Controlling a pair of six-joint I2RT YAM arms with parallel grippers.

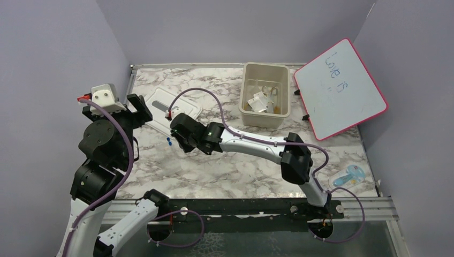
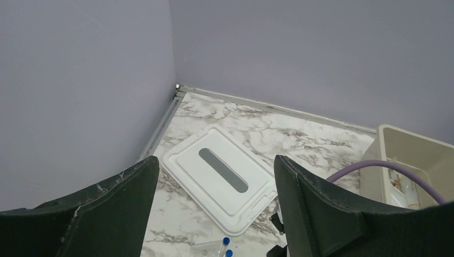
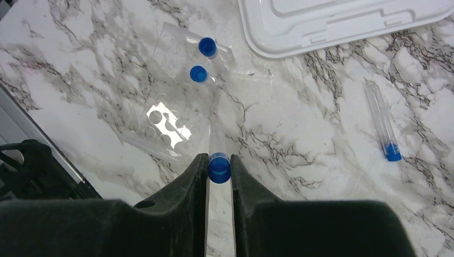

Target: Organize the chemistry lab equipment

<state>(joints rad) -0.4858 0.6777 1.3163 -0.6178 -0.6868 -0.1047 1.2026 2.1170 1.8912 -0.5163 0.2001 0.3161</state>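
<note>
Right tool (image 3: 219, 167) is clamped on a blue-capped tube (image 3: 217, 140), a clear tube rack just ahead on the worktop (image 3: 300, 123). Left tool (image 2: 215, 166) gapes wide, empty.

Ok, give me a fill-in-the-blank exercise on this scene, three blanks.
1. The right pincer is shut on a clear tube with a ___ cap.
2. The left pincer stands ___ and holds nothing.
3. The white lid lies on the table, left of the tub, whose walls are ___.
Missing words: blue; open; beige.
</note>
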